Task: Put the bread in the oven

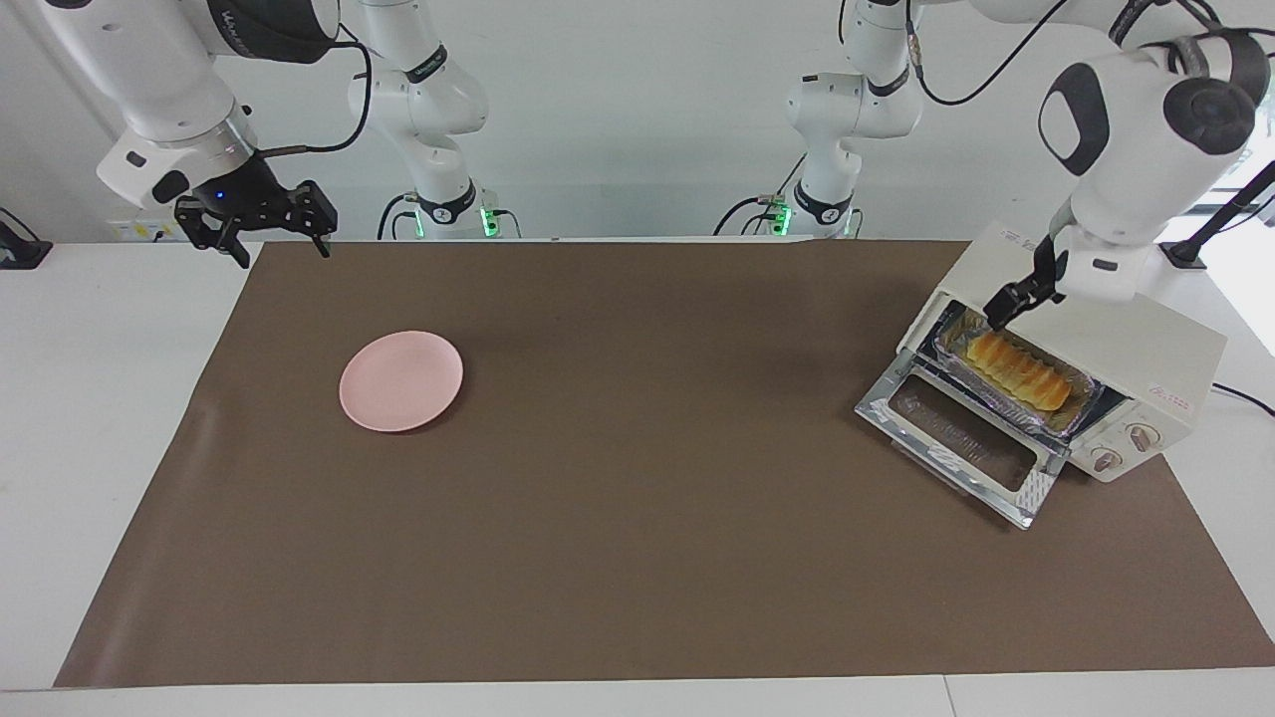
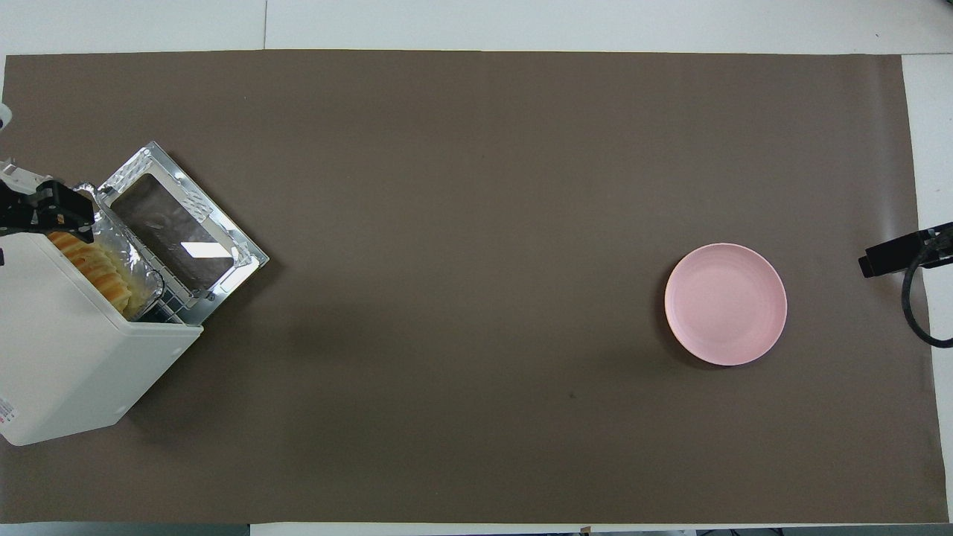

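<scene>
The cream-white oven (image 1: 1146,339) stands at the left arm's end of the table with its glass door (image 1: 961,438) dropped open. The golden ridged bread (image 1: 1021,373) lies in a crinkled foil tray (image 1: 1088,400) on the oven's rack, partly inside the opening. My left gripper (image 1: 999,314) hangs just over the end of the bread and the tray's rim that lie farther from the robots. In the overhead view the left gripper (image 2: 56,216) covers that end of the bread (image 2: 93,264) beside the oven (image 2: 67,350). My right gripper (image 1: 274,234) is open and empty, raised over the mat's edge at the right arm's end.
A round pink plate (image 1: 400,380) lies bare on the brown mat toward the right arm's end; it also shows in the overhead view (image 2: 726,304). The open oven door (image 2: 179,227) juts out over the mat toward the table's middle.
</scene>
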Tool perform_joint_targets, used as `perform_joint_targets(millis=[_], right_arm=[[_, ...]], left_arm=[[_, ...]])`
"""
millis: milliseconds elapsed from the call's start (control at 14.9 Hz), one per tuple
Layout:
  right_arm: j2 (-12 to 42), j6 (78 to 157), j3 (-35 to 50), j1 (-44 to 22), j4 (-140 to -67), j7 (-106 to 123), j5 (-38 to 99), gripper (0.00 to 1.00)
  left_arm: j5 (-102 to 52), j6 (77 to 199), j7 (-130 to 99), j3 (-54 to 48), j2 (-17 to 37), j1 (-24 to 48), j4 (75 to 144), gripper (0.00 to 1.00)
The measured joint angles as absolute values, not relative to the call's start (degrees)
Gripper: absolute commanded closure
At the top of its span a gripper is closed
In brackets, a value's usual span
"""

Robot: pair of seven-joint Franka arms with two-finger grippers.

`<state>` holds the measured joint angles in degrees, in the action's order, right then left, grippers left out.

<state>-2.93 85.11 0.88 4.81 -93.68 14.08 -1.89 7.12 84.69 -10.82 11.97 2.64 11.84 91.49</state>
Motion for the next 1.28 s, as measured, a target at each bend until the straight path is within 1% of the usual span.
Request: perform_joint_targets(millis=[134,269,470,672,1007,1276], right_arm=[[-2.9,85.1,0.9,4.8,-93.7,14.1,-1.9,0.0],[-2.9,85.1,0.9,4.8,-93.7,14.1,-1.9,0.0],[-2.9,85.1,0.9,4.8,-93.7,14.1,-1.9,0.0],[-2.9,85.1,0.9,4.8,-93.7,14.1,-1.9,0.0],[-2.9,85.1,0.9,4.8,-93.7,14.1,-1.9,0.0],[-2.9,85.1,0.9,4.8,-93.7,14.1,-1.9,0.0]], left_arm=[[6.9,79.5,-6.1,11.9,-1.6,11.8,91.8,0.0],[6.2,76.5,-4.1,11.8,-4.7,11.8,93.2,0.0],[3.4,76.8,-3.6,11.1,-6.6,11.1,95.9,0.0],[2.5,80.8,-3.4,10.6,-5.8,10.5,96.4,0.0],[0.6,80.5,-3.4,9.1,-0.3,9.8,92.8,0.0],[0.5,80.5,-3.3,7.8,0.2,8.0,92.0,0.0]])
